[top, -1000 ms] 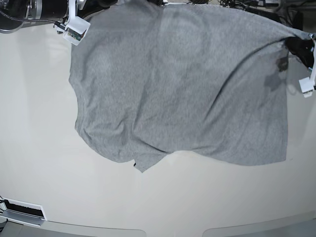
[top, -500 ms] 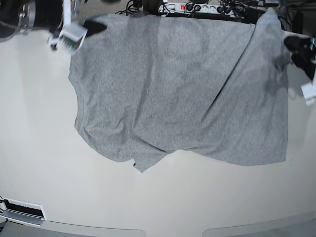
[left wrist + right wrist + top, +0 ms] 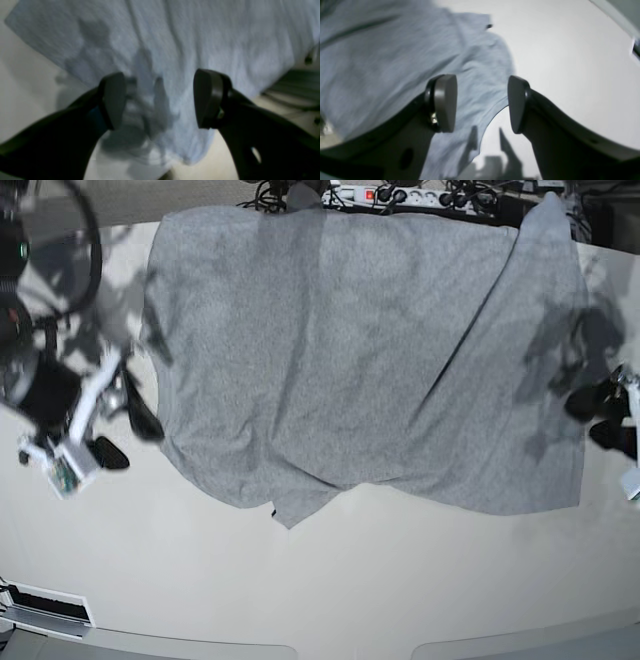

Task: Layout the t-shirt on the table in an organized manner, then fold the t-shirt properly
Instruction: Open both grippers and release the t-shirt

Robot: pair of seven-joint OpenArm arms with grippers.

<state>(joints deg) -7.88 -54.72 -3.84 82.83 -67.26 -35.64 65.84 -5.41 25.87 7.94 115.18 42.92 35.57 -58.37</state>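
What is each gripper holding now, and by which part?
Nothing. The left gripper and right gripper are both open above the t-shirt, with no cloth between their jaws.

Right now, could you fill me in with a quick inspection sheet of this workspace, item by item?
Surface: the table is glossy off-white, bare along the near side.
Job's things: the t-shirt lies spread on it, plain grey side up, with wrinkles and an uneven near edge; its far edge hangs past the table.
Clutter: nothing seen.
Grippers: the left gripper is open and empty above the cloth; the right gripper is open and empty over the shirt's edge.
Cables: a power strip and tangled leads sit behind the far edge; a black cable loops by the right arm.
Surroundings: a vent-like slot at the table's near corner.
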